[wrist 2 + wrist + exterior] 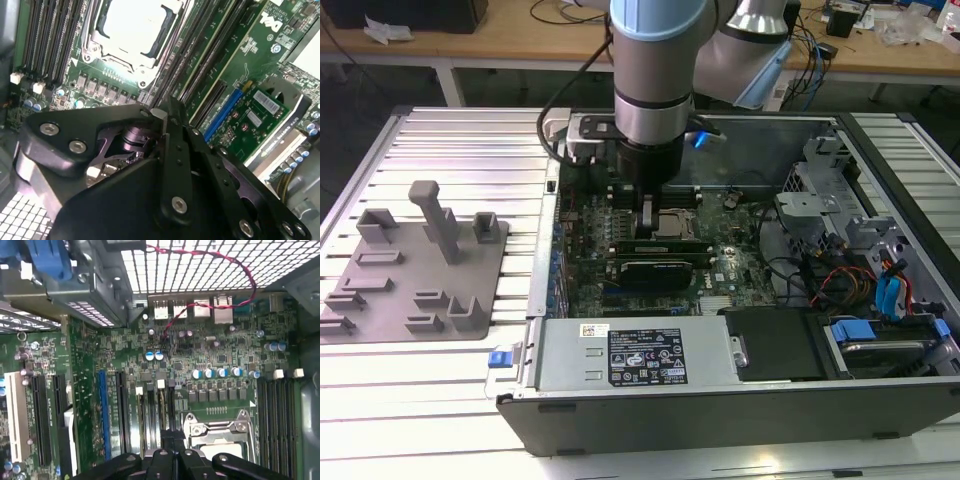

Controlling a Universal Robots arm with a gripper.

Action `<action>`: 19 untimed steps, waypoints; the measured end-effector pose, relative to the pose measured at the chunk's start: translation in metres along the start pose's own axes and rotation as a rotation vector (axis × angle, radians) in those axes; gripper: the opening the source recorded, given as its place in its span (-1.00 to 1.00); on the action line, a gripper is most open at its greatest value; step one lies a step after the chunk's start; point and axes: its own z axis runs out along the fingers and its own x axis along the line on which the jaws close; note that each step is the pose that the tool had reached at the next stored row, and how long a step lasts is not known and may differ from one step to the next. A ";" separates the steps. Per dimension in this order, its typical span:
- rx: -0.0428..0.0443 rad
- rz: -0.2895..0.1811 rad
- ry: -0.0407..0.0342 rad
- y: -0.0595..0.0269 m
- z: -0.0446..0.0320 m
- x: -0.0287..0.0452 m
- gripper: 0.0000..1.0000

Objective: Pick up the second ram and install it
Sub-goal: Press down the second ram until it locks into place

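Hovering end effector [647, 215] over motherboard [740, 265]

Fixture tray [415, 270] beside computer case [740, 400]

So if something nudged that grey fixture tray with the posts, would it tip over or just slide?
Most likely it would slide. The grey fixture tray has a wide, flat base lying on the ribbed table. Its tall post is slim next to that base, so tipping seems unlikely. It looks like light, stiff plastic, so it may shift easily, though the ribs might catch an edge.
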 end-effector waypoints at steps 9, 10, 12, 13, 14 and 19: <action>-0.0001 0.000 0.0003 0.0018 0.0044 0.0007 -0.84; -0.0001 0.000 0.0004 0.0019 0.0044 0.0008 -0.84; 0.0002 0.000 -0.0001 0.0019 0.0054 0.0007 -0.84; -0.0001 0.000 0.0002 0.0019 0.0062 0.0008 -0.84; 0.0000 0.000 0.0002 0.0019 0.0066 0.0008 -0.84; 0.0000 0.000 0.0004 0.0020 0.0094 0.0009 -0.84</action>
